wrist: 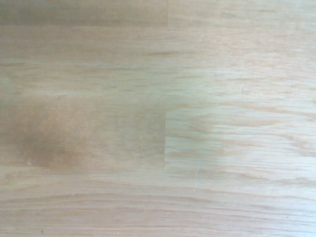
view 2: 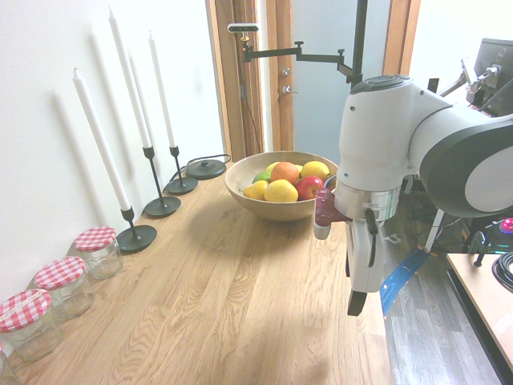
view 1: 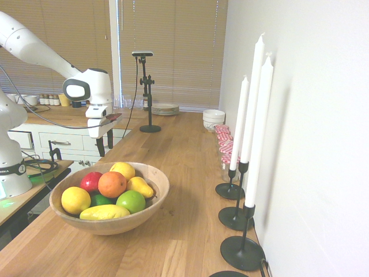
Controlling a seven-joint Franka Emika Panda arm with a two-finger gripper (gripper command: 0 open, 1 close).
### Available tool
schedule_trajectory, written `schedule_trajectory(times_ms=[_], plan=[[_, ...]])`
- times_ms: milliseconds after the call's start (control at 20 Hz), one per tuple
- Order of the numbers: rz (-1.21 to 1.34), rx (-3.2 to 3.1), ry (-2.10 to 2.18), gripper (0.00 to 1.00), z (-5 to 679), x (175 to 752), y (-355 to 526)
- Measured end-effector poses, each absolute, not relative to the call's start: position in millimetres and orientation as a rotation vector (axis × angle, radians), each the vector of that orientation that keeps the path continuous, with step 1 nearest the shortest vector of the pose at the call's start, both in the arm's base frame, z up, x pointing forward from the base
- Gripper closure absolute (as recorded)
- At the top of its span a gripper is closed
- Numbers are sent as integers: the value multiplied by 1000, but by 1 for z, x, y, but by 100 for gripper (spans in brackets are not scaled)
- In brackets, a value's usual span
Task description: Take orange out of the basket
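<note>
The orange (view 1: 112, 184) lies on top of the fruit pile in the wide wooden basket (view 1: 159, 183), with a red apple and yellow lemons touching it. From the other side, the orange (view 2: 284, 172) shows at the back of the basket (view 2: 276, 210). My gripper (view 1: 105, 144) hangs open and empty above the countertop, well behind the basket and close to the counter's left edge. In the second exterior view the gripper (view 2: 358, 297) points straight down, nearer the camera than the basket. The wrist view shows only bare wood.
Three tall white candles in black holders (view 1: 241, 251) stand along the right wall. Jars with red-checked lids (view 2: 98, 250) follow behind them. Stacked white bowls (view 1: 213, 119) and plates (view 1: 165, 108) sit at the far end of the counter.
</note>
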State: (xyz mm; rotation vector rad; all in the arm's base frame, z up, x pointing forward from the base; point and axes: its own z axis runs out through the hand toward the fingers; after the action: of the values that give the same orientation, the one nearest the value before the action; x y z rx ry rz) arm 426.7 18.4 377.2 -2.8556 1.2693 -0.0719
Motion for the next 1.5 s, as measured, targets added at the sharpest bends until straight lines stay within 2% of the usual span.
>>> schedule_trajectory(times_ms=[250, 950, 1500], plan=[[-71, -2854, 1287, 0, 385, 430, 12], [-241, -2699, 1526, 0, 516, 487, -124], [-173, -2612, 1710, 0, 523, 530, -274]])
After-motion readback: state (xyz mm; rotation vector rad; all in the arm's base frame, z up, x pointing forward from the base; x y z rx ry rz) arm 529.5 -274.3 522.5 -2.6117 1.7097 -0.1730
